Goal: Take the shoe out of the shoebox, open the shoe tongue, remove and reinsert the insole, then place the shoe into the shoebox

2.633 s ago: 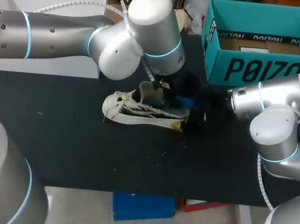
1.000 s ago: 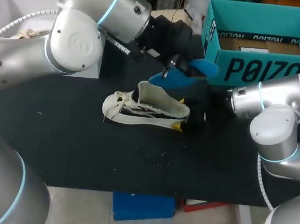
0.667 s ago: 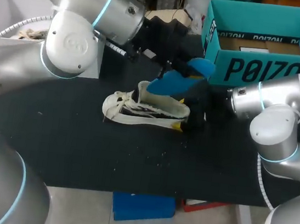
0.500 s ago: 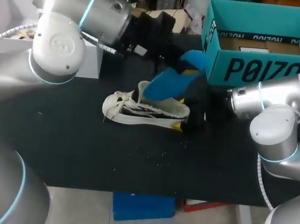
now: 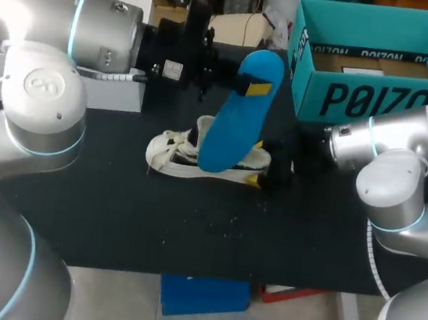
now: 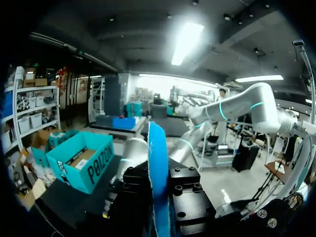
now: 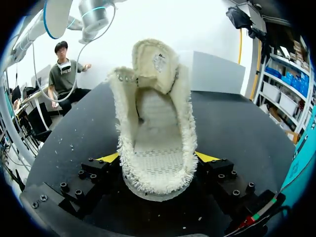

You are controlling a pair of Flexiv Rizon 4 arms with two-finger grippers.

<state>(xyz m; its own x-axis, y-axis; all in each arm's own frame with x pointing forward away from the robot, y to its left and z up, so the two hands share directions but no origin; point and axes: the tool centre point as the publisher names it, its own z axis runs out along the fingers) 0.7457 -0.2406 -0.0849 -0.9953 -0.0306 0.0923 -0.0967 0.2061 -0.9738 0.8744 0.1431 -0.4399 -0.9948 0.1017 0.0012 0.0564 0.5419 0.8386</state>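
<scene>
While the shoebox (image 5: 375, 79) stands at two o'clock from the shoe (image 5: 171, 153), whose heel the right gripper (image 7: 157, 159) clamps, the blue insole (image 5: 231, 119), pinched above it by the left gripper (image 5: 244, 83), may bend or slip and miss the opening.

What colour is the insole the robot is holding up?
Bright blue. The insole shows best in the head view, in front of the white shoe.
</scene>
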